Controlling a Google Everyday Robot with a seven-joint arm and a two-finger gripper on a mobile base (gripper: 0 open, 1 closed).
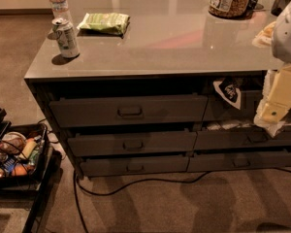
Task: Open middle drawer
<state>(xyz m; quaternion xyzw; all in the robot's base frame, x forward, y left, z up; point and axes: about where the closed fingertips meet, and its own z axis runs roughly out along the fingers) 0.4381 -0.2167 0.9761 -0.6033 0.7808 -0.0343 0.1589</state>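
The one camera looks down from above counter height, facing the long front of the cabinet (pixel 39 89) a little from its left, so the worktop (pixel 174 38) fills the upper part of the view and the floor (pixel 184 203) the lower. It stands at middle range, with the middle drawer (pixel 132 143) left of centre. The gripper (pixel 271 111) hangs near the lens at the right edge, overlapping the right-hand drawers.
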